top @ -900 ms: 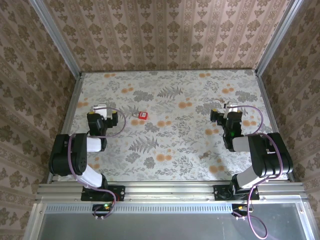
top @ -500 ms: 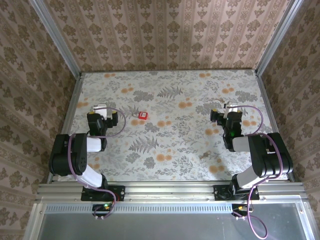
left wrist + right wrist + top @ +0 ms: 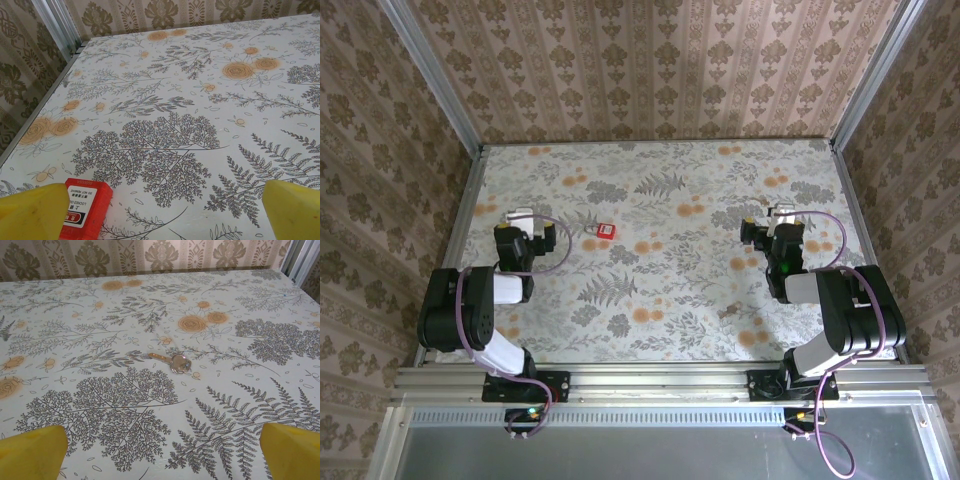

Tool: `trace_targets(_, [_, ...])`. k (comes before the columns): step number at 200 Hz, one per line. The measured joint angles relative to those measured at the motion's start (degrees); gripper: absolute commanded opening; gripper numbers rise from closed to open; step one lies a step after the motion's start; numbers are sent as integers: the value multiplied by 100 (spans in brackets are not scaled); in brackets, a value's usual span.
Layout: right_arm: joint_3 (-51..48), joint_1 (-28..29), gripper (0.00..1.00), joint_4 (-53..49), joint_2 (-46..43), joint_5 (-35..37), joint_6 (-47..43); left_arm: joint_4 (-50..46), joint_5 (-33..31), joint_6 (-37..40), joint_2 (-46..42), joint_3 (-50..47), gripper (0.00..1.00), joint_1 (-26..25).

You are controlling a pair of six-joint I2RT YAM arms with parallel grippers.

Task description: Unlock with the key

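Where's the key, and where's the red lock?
key (image 3: pixel 178 362), right wrist view, on its round head.
red lock (image 3: pixel 80 204), left wrist view, on the white label on its top face.

My left arm (image 3: pixel 455 310) and right arm (image 3: pixel 855 320) are black with white forearm shells, trailing purple cables (image 3: pixel 563 243); my pincer fingertips (image 3: pixel 32 210) are yellow.

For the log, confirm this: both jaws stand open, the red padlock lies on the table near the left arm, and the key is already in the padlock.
Wrong on the key: it is not in the red padlock. The right wrist view shows it lying loose by itself on the table. The rest stands.
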Motion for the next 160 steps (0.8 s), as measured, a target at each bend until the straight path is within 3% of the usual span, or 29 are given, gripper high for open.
trace_targets(37, [68,0,100,-295,-72,4,0,-17,-57,4,-13,0,100,-39])
trace_targets(68, [1147,0,100,-2723,-1073,184,317,-507,-590,184,-660,-17,100,-540])
trace_targets(104, [2299,2,100,-4669,-2511,-85,1003,-1545,-1250,280,-1860,286,100,-1399])
trace_targets(138, [2424,22,100,-6175,-3447,-809,1818,-2946,-1320,-380,-2900,789,100,-1853])
trace_targets(160, [2356,168,100,-6913,-3777,-1237,2273,-3882,-1014,-1095,-3364,1163,100,-1943])
